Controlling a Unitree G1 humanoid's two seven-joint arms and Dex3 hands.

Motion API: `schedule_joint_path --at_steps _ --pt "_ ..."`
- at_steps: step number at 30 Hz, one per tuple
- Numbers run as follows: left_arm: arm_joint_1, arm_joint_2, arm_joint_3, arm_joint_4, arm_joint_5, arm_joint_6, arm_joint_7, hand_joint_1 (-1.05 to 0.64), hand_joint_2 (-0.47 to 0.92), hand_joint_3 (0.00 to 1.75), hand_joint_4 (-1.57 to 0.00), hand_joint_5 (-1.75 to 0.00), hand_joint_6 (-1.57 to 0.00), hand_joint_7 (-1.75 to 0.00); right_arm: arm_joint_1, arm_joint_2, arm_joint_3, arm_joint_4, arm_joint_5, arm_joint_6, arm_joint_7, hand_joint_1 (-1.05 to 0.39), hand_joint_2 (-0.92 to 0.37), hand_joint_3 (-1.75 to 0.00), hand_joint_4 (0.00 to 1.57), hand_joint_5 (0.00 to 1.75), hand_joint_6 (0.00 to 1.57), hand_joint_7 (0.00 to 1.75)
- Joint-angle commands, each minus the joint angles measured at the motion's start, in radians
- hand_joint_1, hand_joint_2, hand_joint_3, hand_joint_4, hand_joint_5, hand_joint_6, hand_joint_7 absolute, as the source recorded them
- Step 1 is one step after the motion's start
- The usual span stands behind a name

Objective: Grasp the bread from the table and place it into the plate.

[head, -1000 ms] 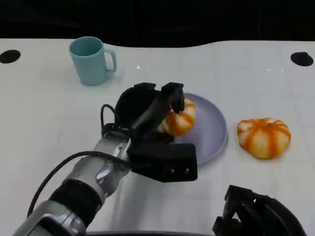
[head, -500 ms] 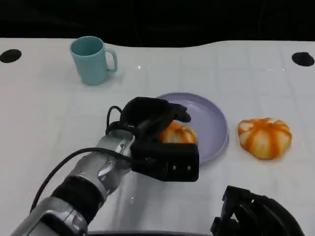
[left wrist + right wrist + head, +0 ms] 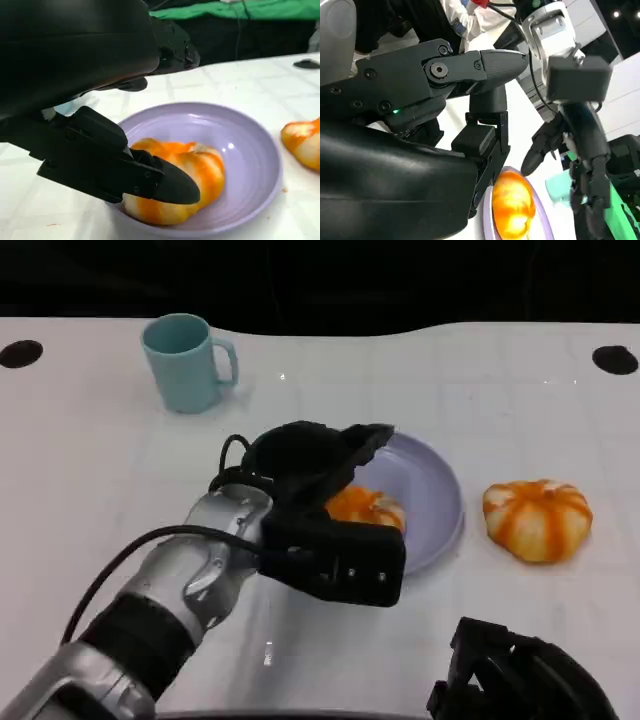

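The left hand hangs over the plate, fingers spread, and the bread sits right under them. A second bread lies on the table to the right of the plate. A cup stands well off behind the hand, with bare table between.

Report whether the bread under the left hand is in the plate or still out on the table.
In: the bread lies on the purple plate, inside its rim, left hand open above it.
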Motion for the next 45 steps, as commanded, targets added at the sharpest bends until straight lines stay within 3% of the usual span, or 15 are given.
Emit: schedule_joint_path --at_steps 1,7,8,11,12,14,16,20,23,29,37,45 --pt "0.068 0.047 0.047 -0.088 -0.064 -0.031 -0.019 -0.9 0.92 0.25 -0.18 -0.12 -0.08 -0.03 0.003 -0.011 -0.009 -0.004 0.006 -0.004 0.002 -0.72 -0.92 -0.23 0.87 1.58 0.77 1.4" --pt "0.225 0.062 0.165 -0.245 -0.24 -0.107 -0.019 -0.69 0.92 0.19 -0.52 -0.31 -0.3 -0.11 0.004 -0.013 -0.009 -0.008 0.004 -0.003 -0.001 -0.72 -0.92 -0.22 0.88 1.58 0.77 1.39" --pt "0.254 0.055 0.188 -0.262 -0.271 -0.125 -0.005 -0.63 0.92 0.16 -0.56 -0.6 -0.42 -0.12 0.004 -0.014 -0.009 -0.008 0.006 -0.001 0.0 -0.72 -0.92 -0.22 0.88 1.58 0.77 1.39" --pt "0.346 0.015 0.267 -0.32 -0.414 -0.163 -0.006 -0.54 0.92 0.11 -0.54 -1.17 -0.61 -0.22 0.003 -0.017 -0.01 -0.007 0.003 -0.004 0.001 -0.72 -0.92 -0.22 0.87 1.58 0.77 1.38" --pt "0.368 0.005 0.286 -0.338 -0.462 -0.164 -0.024 -0.52 0.92 0.12 -0.51 -1.37 -0.54 -0.52 0.004 -0.017 -0.009 -0.008 0.001 -0.004 -0.001 -0.73 -0.92 -0.22 0.88 1.58 0.77 1.38" --pt "0.412 -0.013 0.323 -0.374 -0.581 -0.171 -0.08 -0.48 0.92 0.16 -0.51 -1.54 -0.4 -0.99 0.005 -0.017 -0.009 -0.012 0.002 0.001 -0.006 -0.73 -0.92 -0.22 0.88 1.57 0.78 1.38" --pt "0.444 -0.029 0.352 -0.398 -0.684 -0.166 -0.133 -0.48 0.92 0.19 -0.5 -1.64 -0.36 -1.25 0.006 -0.016 -0.009 -0.012 0.005 0.002 -0.006 -0.73 -0.92 -0.22 0.88 1.57 0.78 1.38" --pt "0.525 -0.047 0.401 -0.443 -0.847 -0.173 -0.221 -0.55 0.92 0.25 -0.54 -1.74 -0.4 -1.6 0.004 -0.014 -0.01 -0.008 0.007 -0.001 -0.002 -0.72 -0.92 -0.22 0.88 1.57 0.77 1.38" --pt "0.58 -0.06 0.423 -0.482 -0.917 -0.151 -0.252 -0.61 0.92 0.24 -0.61 -1.75 -0.41 -1.7 0.004 -0.014 -0.01 -0.008 0.007 -0.001 -0.001 -0.72 -0.92 -0.22 0.88 1.58 0.77 1.38" --pt "0.705 -0.106 0.456 -0.567 -1.115 -0.048 -0.322 -0.64 0.92 0.27 -0.64 -1.75 -0.45 -1.71 0.005 -0.015 -0.01 -0.009 0.006 -0.001 -0.003 -0.71 -0.92 -0.24 0.87 1.58 0.77 1.39" --pt "0.867 -0.107 0.466 -0.649 -1.203 0.036 -0.37 -0.59 0.92 0.22 -0.74 -1.75 -0.51 -1.75 0.006 -0.015 -0.009 -0.016 0.006 0.006 -0.008 -0.71 -0.92 -0.24 0.86 1.58 0.76 1.39" --pt "0.908 -0.115 0.484 -0.624 -1.287 0.084 -0.462 -0.52 0.92 0.25 -0.81 -1.75 -0.54 -1.75 0.004 -0.018 -0.013 -0.011 0.003 0.002 -0.008 -0.72 -0.92 -0.23 0.87 1.6 0.77 1.4"
